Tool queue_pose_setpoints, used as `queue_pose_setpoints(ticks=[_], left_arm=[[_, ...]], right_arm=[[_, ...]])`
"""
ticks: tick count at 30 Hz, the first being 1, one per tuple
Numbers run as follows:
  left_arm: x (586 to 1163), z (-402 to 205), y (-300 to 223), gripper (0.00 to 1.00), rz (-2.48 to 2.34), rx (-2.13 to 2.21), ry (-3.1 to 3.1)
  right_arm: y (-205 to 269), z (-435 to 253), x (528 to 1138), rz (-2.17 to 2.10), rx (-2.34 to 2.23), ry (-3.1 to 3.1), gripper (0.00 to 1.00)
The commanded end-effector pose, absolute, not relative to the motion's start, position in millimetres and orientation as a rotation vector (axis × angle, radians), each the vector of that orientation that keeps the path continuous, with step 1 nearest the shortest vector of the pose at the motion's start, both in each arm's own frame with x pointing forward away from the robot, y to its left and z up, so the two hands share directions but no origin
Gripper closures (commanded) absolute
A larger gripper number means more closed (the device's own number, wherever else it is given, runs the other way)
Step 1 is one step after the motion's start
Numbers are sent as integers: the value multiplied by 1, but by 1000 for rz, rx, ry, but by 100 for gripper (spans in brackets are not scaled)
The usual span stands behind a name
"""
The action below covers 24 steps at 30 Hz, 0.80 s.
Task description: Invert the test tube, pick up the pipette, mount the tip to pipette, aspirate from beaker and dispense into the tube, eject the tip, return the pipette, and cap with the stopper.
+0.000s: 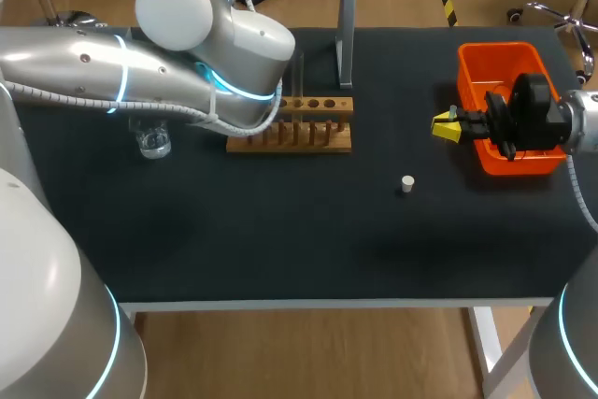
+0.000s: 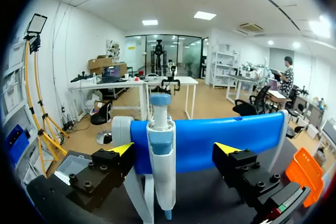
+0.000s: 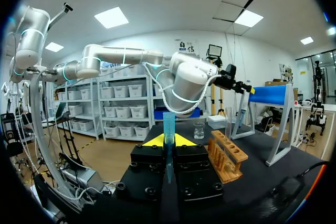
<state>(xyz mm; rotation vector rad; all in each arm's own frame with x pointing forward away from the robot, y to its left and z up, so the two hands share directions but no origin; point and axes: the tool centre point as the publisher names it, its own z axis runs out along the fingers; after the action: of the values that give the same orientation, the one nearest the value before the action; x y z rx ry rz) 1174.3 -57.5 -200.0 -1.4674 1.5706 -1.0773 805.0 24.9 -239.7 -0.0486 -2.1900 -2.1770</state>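
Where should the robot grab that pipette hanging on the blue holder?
Grab the pipette by its white body, just under the blue collar. It hangs upright on the front of the blue holder, so its back is blocked. Best to come straight in from the front, where the left gripper is open, with one finger to each side.

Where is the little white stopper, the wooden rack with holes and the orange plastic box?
small white cylindrical stopper (image 1: 407,181), head view, on its top.
wooden rack with holes (image 1: 291,145), head view, on its base board.
orange plastic box (image 1: 495,48), head view, on its far rim.
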Motion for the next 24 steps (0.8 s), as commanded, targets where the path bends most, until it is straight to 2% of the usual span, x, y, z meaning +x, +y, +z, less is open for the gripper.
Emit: queue_pose_setpoints(ticks=[1,3,4,5,8,14,15,17,19,21,22,24], left_arm=[[1176,-202,-59,28,-1074,-1471,1568],[1175,-202,-59,29,-1074,-1473,1567],[1175,-202,-59,51,-1074,-1474,1566],[1175,-202,-58,53,-1073,-1476,1565],[1174,-204,-57,51,-1069,-1480,1561],[1172,-207,-54,32,-1060,-1491,1559],[1171,-207,-54,32,-1060,-1492,1559],[1171,-207,-54,32,-1061,-1493,1558],[1172,-208,-54,40,-1062,-1494,1557],[1172,-208,-54,41,-1064,-1495,1557],[1172,-208,-54,51,-1064,-1495,1557],[1172,-208,-54,56,-1065,-1496,1557]], right_arm=[[24,-240,805,-2176,-47,-2190,100],[24,-240,805,-2176,-47,-2190,100],[24,-240,805,-2176,-47,-2190,100],[24,-240,805,-2176,-47,-2190,100],[24,-240,805,-2176,-47,-2190,100],[24,-240,805,-2176,-47,-2190,100],[24,-240,805,-2176,-47,-2190,100],[24,-240,805,-2176,-47,-2190,100],[24,-240,805,-2176,-47,-2190,100],[24,-240,805,-2176,-47,-2190,100],[24,-240,805,-2176,-47,-2190,100],[24,-240,805,-2176,-47,-2190,100]])
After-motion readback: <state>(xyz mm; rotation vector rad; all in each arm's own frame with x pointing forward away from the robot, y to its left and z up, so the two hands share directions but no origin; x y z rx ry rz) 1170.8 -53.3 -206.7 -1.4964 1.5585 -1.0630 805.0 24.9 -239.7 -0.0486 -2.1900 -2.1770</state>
